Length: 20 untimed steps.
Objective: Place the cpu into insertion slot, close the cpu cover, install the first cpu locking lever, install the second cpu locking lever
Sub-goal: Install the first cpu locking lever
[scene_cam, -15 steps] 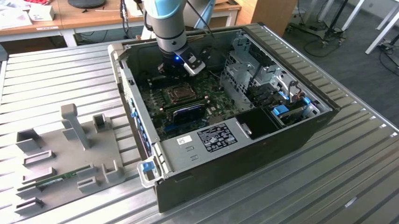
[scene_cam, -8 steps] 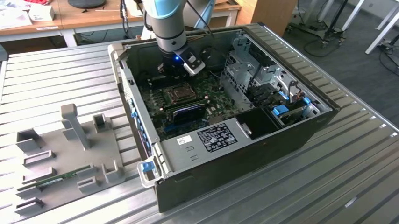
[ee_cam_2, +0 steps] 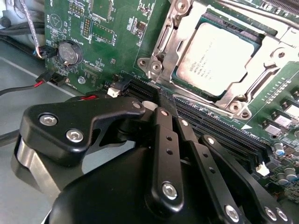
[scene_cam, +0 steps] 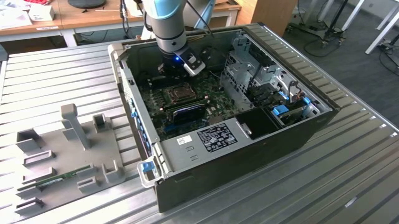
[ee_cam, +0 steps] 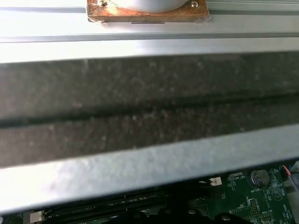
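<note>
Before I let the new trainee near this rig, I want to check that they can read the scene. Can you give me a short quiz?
1. True or false: the cpu lies in the insertion slot.
2. How does the cpu cover stand in the second wrist view?
A. Lying down around the cpu
B. Tipped up, well clear of the cpu
C. Lying loose, away from the slot
3. In the exterior view, what is the gripper reaching into?

Key
1. True.
2. A.
3. The open computer case, just above the green board.
</note>
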Each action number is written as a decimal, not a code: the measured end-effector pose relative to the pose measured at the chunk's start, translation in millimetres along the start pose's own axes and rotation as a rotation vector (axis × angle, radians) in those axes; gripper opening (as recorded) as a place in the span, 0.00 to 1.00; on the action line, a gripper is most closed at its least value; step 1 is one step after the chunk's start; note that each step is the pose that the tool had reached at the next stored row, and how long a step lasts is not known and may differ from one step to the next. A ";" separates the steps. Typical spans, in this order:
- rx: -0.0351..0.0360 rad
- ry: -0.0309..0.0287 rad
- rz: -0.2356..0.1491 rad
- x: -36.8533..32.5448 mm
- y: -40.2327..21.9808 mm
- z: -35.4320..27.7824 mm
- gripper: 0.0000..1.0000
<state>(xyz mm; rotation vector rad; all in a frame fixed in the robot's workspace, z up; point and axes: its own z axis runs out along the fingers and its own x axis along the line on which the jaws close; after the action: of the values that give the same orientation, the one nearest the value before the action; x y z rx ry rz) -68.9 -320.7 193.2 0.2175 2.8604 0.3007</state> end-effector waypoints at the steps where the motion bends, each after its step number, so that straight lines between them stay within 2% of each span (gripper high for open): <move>1: 0.0000 -0.0002 0.000 0.0 -0.3 -0.1 0.10; 18: -0.0010 -0.0081 -0.002 0.5 -2.4 -0.6 0.10; 20: -0.0015 -0.0104 -0.002 0.8 -2.7 -0.3 0.10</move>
<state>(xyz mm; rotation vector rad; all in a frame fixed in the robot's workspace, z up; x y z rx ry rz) -70.1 -323.2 192.7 0.2151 2.8500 0.3004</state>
